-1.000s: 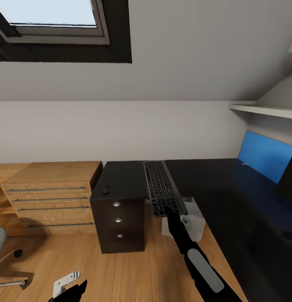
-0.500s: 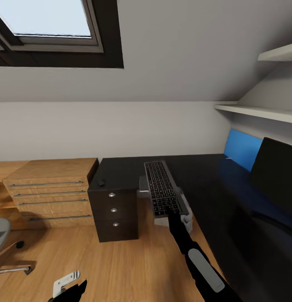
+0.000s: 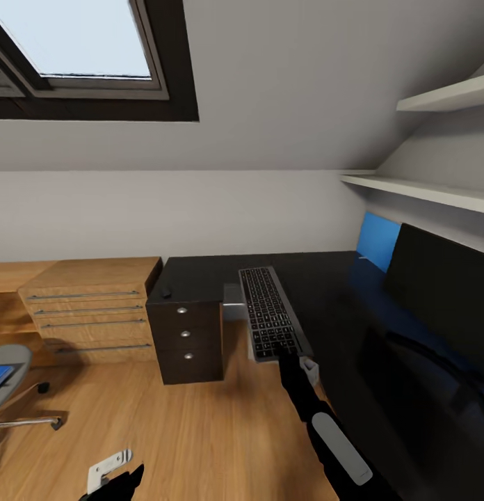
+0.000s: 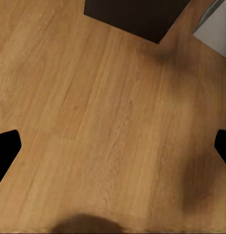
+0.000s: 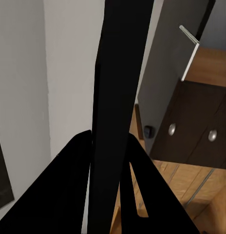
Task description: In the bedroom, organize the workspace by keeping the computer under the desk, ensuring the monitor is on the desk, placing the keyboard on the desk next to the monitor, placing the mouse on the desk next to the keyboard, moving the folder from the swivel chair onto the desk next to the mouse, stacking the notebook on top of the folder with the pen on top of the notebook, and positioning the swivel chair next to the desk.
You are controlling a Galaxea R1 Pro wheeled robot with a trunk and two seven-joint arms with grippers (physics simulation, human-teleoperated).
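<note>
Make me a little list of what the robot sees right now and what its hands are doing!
right gripper: fingers shut on the keyboard, held above the floor at the desk's edge
left gripper: open, over bare wood floor
desk: black top, drawer unit at its end
monitor: standing on the desk
mouse: on the desk corner above the drawers
swivel chair: far left, something blue on its seat

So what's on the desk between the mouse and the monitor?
In the head view, bare black desk top runs from the mouse to the monitor; the keyboard hangs above that stretch, held in the right tool.
</note>
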